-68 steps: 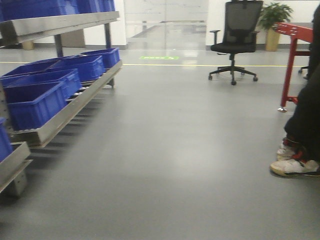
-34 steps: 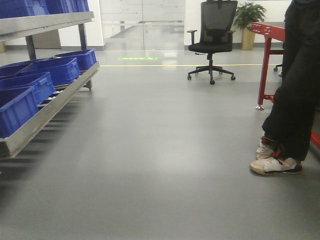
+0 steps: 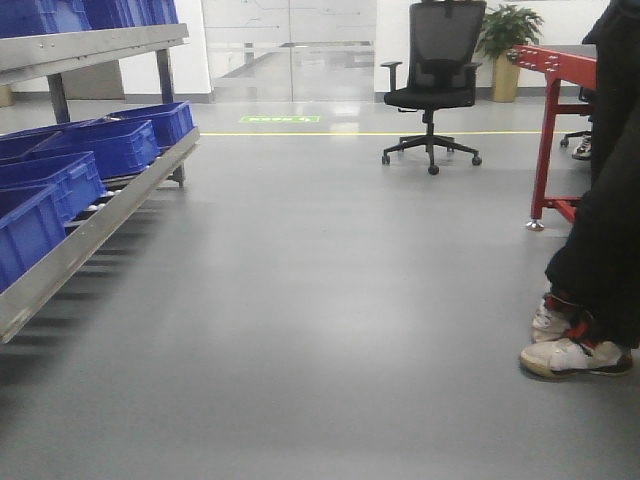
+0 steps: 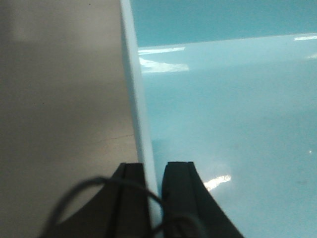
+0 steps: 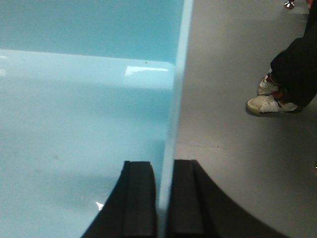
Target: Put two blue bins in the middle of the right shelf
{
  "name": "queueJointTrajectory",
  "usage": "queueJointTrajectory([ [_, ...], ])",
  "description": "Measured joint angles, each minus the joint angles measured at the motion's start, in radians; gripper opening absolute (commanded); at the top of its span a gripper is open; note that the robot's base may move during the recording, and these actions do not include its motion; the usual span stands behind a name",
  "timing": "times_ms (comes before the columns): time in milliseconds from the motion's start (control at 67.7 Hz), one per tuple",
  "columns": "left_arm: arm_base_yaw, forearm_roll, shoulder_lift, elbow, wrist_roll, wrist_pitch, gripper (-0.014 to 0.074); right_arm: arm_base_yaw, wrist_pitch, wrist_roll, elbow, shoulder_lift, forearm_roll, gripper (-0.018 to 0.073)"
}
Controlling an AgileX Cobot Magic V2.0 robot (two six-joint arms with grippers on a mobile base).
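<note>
The left gripper (image 4: 153,171) and the right gripper (image 5: 163,168) each pinch tight on a side wall of a pale blue bin (image 5: 74,129), held above the grey floor (image 3: 320,300), so the task seems mid-carry, the bin not yet shelved.

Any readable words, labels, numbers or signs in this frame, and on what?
None can be read.
green rectangular floor marking: may hold characters, too small and blurred to read.
pale light-blue plastic bin: no label on the visible walls.
dark blue plastic crates: no print visible.

Dark blue crates (image 3: 112,146) on left rack (image 3: 98,228), office chair (image 3: 441,60) beyond
</note>
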Motion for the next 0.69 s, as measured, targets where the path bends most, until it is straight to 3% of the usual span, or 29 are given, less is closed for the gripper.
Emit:
queueJointTrajectory([
  [695,0.000,0.010,0.000,0.000,0.000,0.000,-0.0111,0.000,-0.002,0.000,0.000,0.000,0.000,-0.0153],
])
